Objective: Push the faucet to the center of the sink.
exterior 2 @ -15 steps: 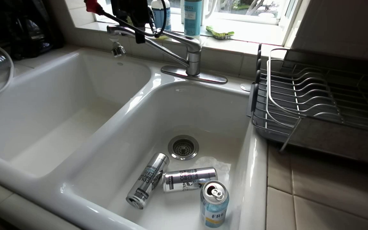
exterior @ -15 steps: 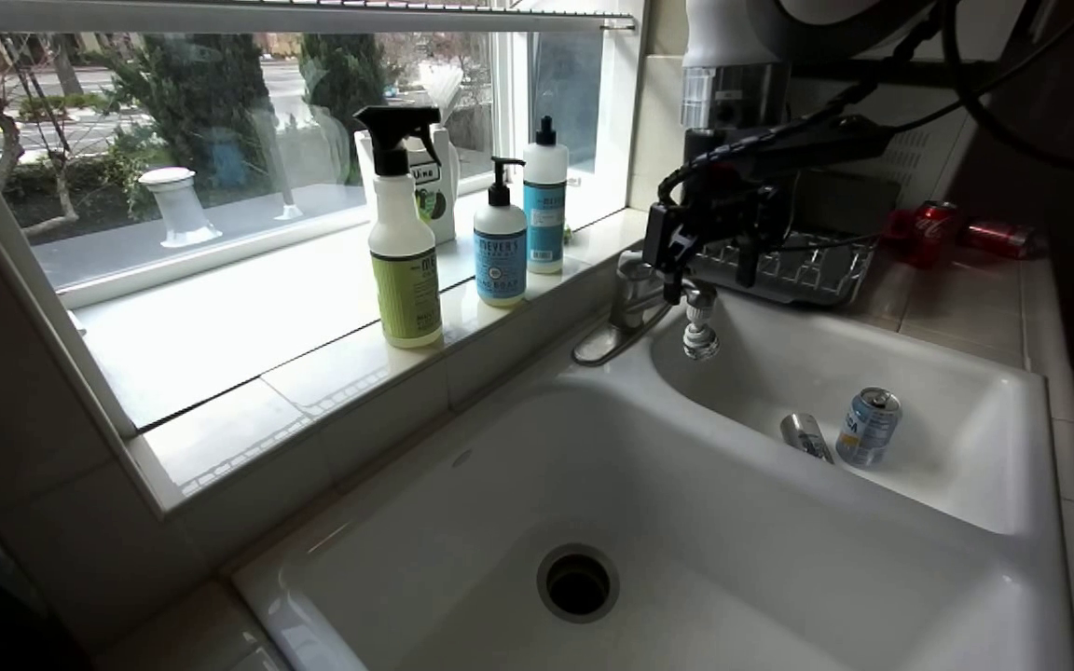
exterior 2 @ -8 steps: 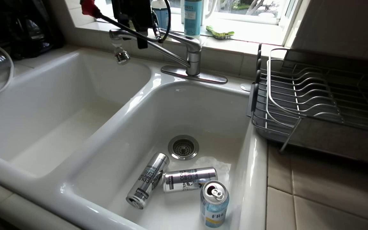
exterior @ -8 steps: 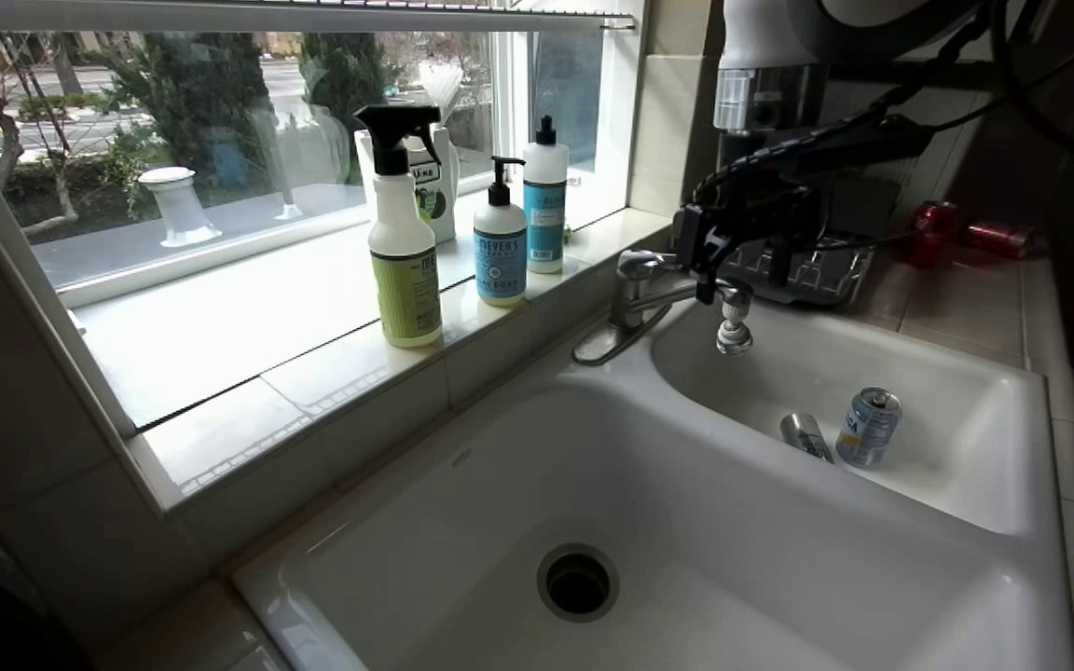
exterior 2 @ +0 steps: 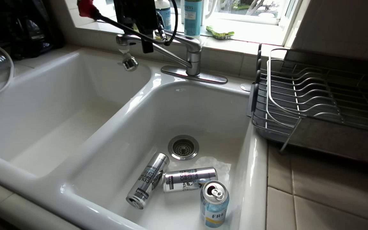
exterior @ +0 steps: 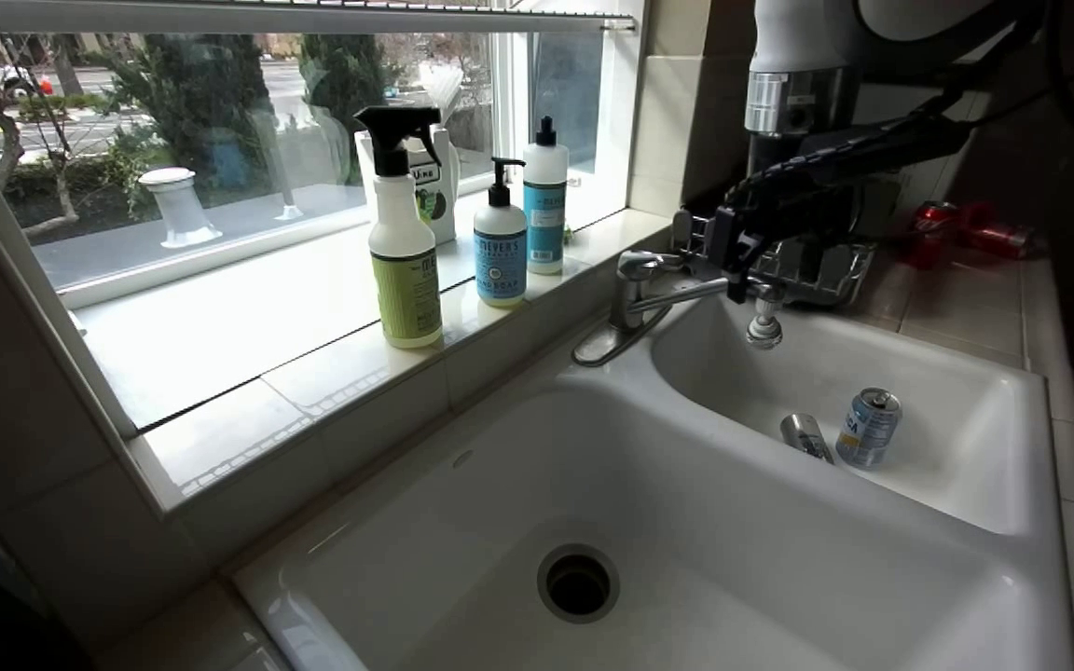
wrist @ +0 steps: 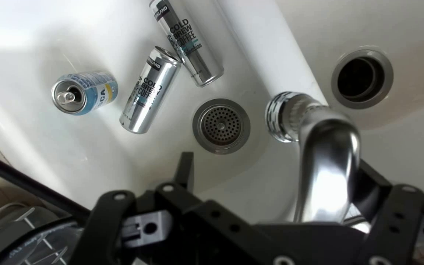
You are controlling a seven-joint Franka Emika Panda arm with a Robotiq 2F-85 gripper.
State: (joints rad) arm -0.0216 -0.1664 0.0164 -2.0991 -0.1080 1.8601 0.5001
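Note:
The chrome faucet (exterior: 632, 294) stands at the back of the white sink (exterior: 462, 559), its base on the rim, in both exterior views (exterior 2: 193, 59). In the wrist view its spout (wrist: 326, 158) lies between my open fingers, against or very near the right finger and well apart from the left. My gripper (wrist: 280, 173) is open, pointing down around the spout; it also shows in both exterior views (exterior: 740, 266) (exterior 2: 141, 35). In the wrist view the spout's outlet appears over the ridge between the basins. The gripper hides part of the spout in both exterior views.
Several cans (exterior 2: 214, 203) lie or stand in the smaller basin. A dish rack (exterior 2: 299, 99) stands beside it. Spray and soap bottles (exterior: 406, 270) stand on the window sill behind the faucet. Red cans (exterior: 936, 224) are on the far counter. A cable (exterior 2: 129, 30) hangs by the gripper.
My gripper and the spout have moved together, to the right in both exterior views. The outlet has swung out from the window wall toward the ridge. The faucet base and cans have not moved.

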